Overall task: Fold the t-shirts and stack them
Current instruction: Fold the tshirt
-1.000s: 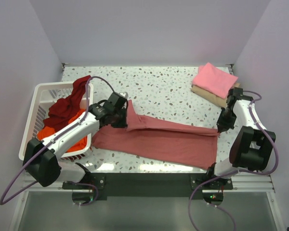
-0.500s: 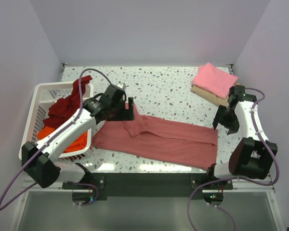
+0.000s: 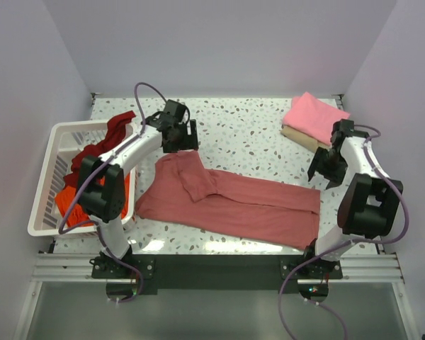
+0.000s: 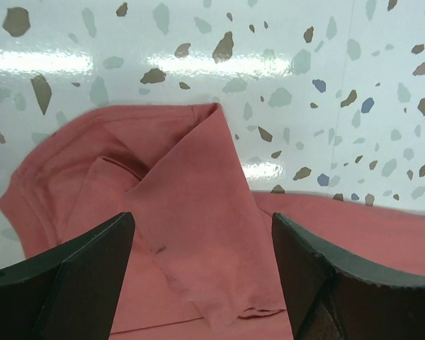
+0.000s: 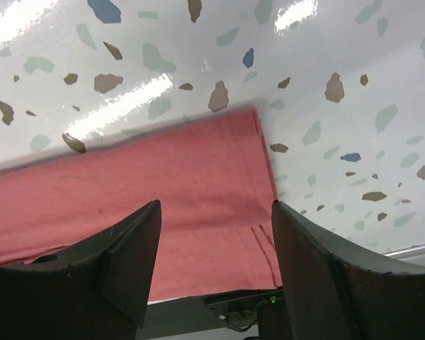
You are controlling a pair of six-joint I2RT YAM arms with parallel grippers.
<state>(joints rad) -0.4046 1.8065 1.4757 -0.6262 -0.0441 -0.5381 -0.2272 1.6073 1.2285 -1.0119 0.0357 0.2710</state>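
A dusty rose-red t-shirt (image 3: 241, 205) lies spread lengthwise across the table's front, one sleeve folded inward over its left end. My left gripper (image 3: 181, 135) hovers open just behind that end; in the left wrist view the folded sleeve (image 4: 191, 227) lies below the open gripper (image 4: 202, 230). My right gripper (image 3: 323, 170) hangs open above the shirt's right edge (image 5: 142, 191), with nothing between its fingers (image 5: 120, 248). A folded bright pink t-shirt (image 3: 314, 117) rests on a tan folded cloth (image 3: 302, 138) at the back right. Dark maroon (image 3: 99, 150) and orange (image 3: 69, 198) t-shirts fill the basket.
The white slatted basket (image 3: 57, 134) stands at the table's left edge, beside the left arm. The speckled tabletop (image 3: 248, 127) shows bare between the spread shirt and the back wall. A metal rail (image 3: 212, 262) runs along the front edge.
Both grippers have opened and let go of the rose-red shirt. The left arm has swung back and away, leaving the sleeve folded on the shirt. The right gripper has moved slightly sideways from the right edge.
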